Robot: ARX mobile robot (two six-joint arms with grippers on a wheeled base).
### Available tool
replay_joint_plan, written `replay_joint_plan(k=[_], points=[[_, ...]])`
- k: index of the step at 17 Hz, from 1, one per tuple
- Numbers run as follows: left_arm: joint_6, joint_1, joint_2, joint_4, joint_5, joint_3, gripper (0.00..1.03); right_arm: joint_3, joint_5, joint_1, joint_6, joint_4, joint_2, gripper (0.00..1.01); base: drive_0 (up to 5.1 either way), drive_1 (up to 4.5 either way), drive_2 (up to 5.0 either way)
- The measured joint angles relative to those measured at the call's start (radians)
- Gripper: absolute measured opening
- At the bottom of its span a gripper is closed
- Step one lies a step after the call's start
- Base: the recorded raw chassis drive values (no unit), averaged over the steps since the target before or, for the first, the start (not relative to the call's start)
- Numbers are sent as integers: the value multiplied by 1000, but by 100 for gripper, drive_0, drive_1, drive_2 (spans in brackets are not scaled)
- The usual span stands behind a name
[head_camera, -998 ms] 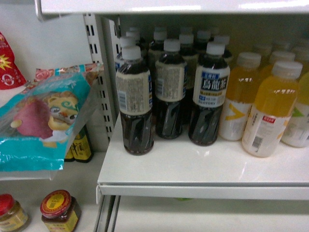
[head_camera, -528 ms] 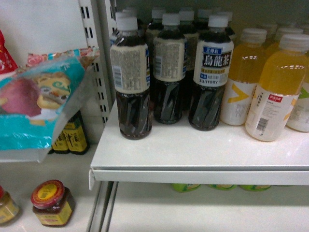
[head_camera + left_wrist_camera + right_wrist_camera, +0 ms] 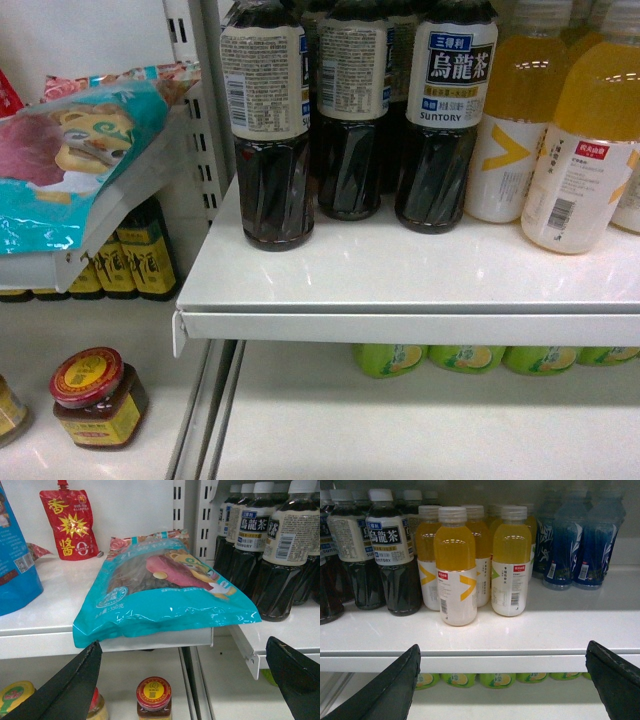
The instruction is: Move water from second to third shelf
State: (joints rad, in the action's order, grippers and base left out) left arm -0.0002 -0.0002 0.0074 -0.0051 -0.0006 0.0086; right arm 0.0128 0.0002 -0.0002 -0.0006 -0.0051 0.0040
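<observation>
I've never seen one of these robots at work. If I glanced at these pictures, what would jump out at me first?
Probably the row of dark oolong tea bottles at the shelf's front, with bright orange drink bottles to their right and blue bottles farther along. On the neighbouring shelf to the left, a teal snack bag overhangs the edge, above a red-lidded jar. Green containers peek out underneath.

White shelf (image 3: 400,290): dark tea bottles (image 3: 345,110) stand left, yellow drink bottles (image 3: 585,140) right, blue bottles (image 3: 580,540) beyond. Lower shelf (image 3: 420,430): green containers (image 3: 390,358). Left shelf (image 3: 45,605): teal snack bag (image 3: 165,595), red pouch (image 3: 67,525).
</observation>
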Motion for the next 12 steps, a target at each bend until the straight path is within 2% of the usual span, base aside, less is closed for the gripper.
replay_joint_plan(k=[12], points=[[0,0,0,0,0,0,98,0,0,0,0,0,0,98,0,0,0]])
